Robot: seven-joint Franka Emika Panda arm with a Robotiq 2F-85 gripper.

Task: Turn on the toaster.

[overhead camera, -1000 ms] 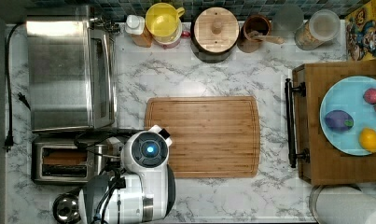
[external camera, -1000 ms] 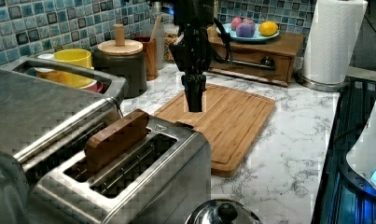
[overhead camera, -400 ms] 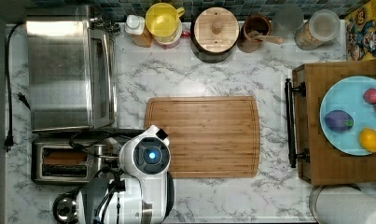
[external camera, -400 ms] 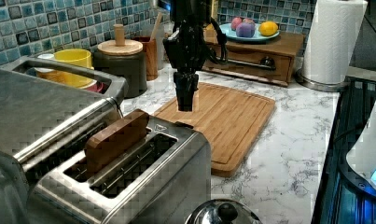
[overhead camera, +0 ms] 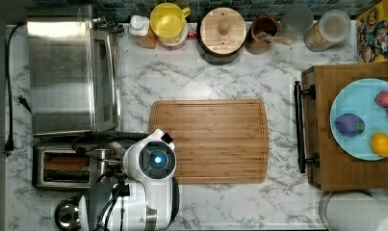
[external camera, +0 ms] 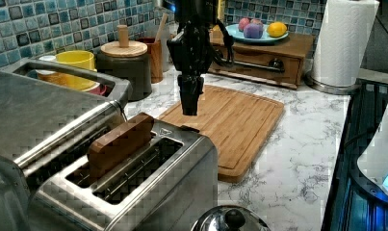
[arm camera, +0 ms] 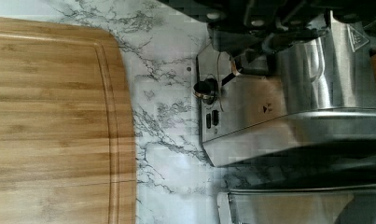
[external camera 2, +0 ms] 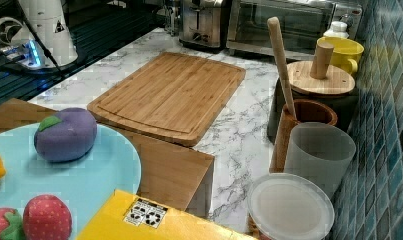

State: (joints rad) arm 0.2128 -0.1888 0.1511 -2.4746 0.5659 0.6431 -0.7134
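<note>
Left view, near to far. Kettle (external camera: 230, 221) lid at bottom edge. Toaster (external camera: 134, 187) fills lower left of frame; brown slice (external camera: 120, 144) stands in its far slot, tilted. Fingers (external camera: 190, 103) hang point-down just above the toaster's far end, pressed together, nothing between them. Behind them, cutting board (external camera: 230, 122) at frame centre on marble bench (external camera: 297, 159). Top view: toaster (overhead camera: 66, 166) at lower left, arm's wrist covering its right end.
</note>
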